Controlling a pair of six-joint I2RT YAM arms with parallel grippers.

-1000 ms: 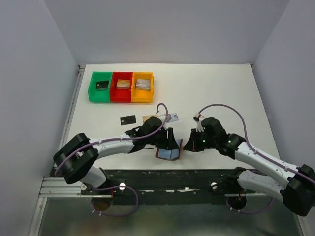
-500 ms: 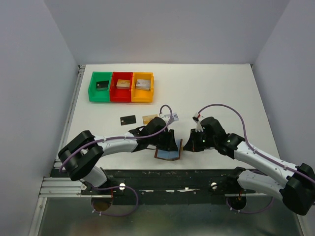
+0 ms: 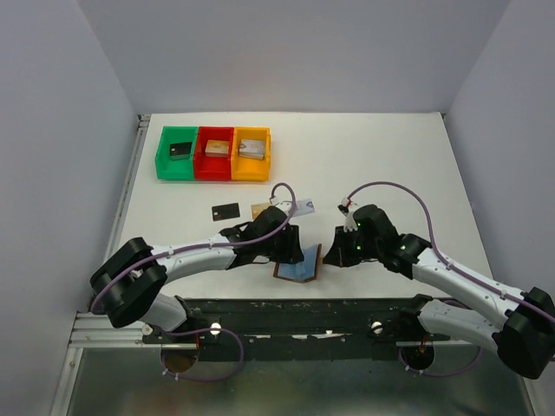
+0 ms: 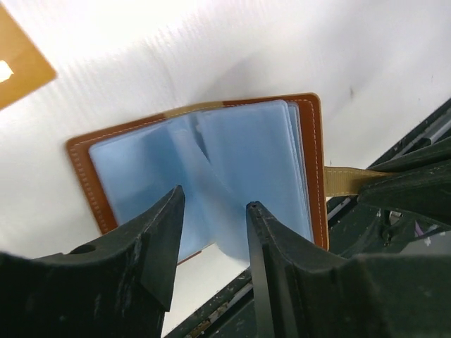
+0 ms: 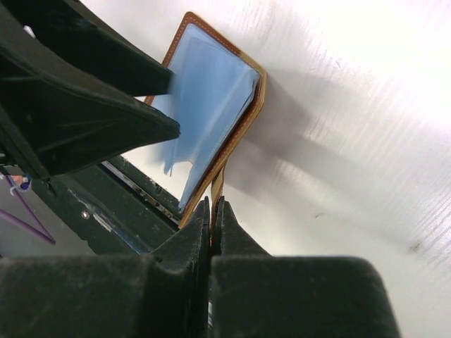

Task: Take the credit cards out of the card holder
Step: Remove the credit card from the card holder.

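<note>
My left gripper (image 4: 215, 204) hangs over the card holder (image 4: 211, 141), fingers apart, straddling a blurred blue pocket leaf. The holder lies open near the table's (image 3: 390, 156) front edge, between both arms. My right gripper (image 5: 213, 204) is pinched tight on the tab strap (image 5: 217, 184). If I close on the leaf instead of a card, the holder may lift and slip the strap.

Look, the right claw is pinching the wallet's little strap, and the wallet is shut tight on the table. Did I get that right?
Not quite. The wallet is not shut tight: it lies open on the table with its pale blue pockets showing, which the left wrist view makes plain. The rest holds: the right claw is pinching the little strap.
</note>
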